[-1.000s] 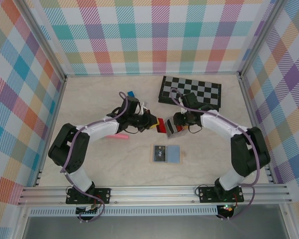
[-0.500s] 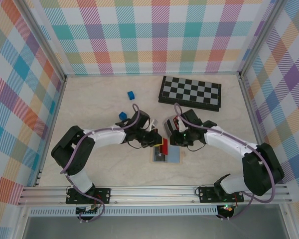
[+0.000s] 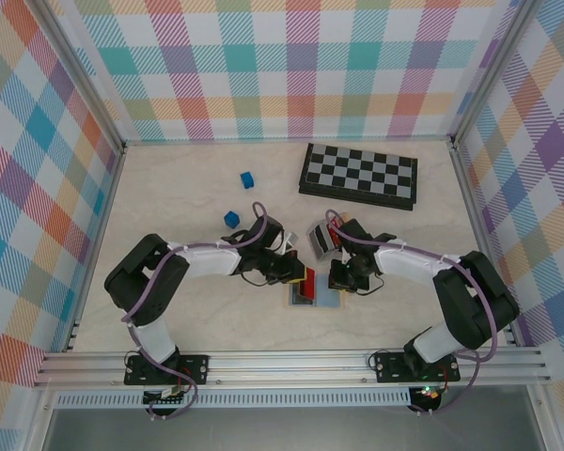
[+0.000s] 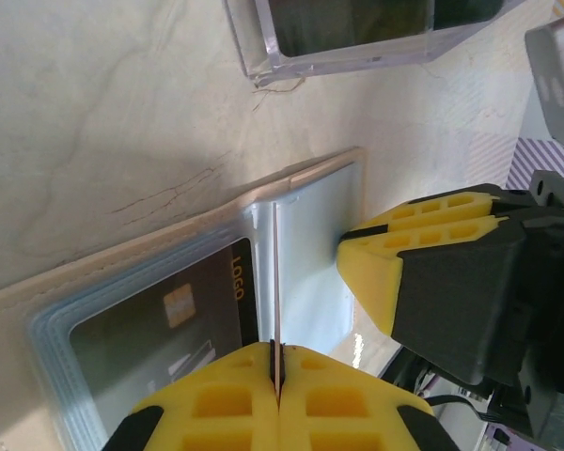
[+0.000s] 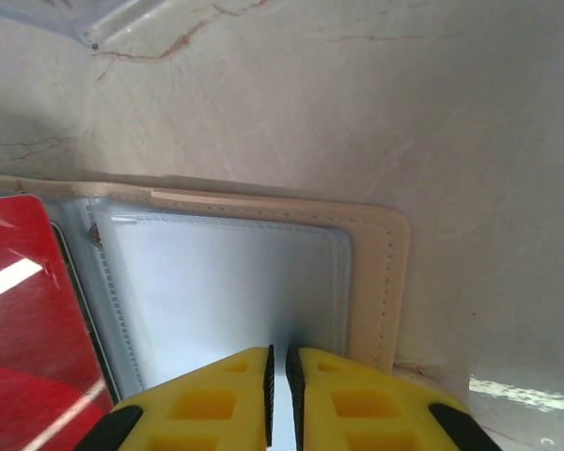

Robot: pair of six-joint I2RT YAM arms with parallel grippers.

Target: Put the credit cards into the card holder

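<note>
The card holder [image 3: 327,299] lies open and flat on the table [image 3: 169,188], a little below the middle of the overhead frame, between the two claws. Its tan rim frames clear pockets over a pale blue-grey panel. In the left wrist view a dark card [image 4: 160,324] printed with "LOGO" sits inside a pocket at lower left.

A red card [image 3: 306,285] stands over the left half of the holder. The left wrist camera sees it edge-on as a thin line [image 4: 274,272] rising from the bottom of the frame across the pockets. The left claw [image 4: 276,359] is clamped tight on this card, its yellow fingers pressed against both faces.

The right claw [image 5: 282,371] sits over the right half of the holder, with its tips down on the pale panel. Its fingers are drawn almost together with only a slit between them. Whether they pinch the pocket film cannot be told. The red card fills the lower left of that view.

A clear case [image 3: 320,239] lies just above the holder. Further up are a chessboard [image 3: 359,176] at upper right, one blue block [image 3: 231,219] left of centre, and another [image 3: 247,178] above it.
</note>
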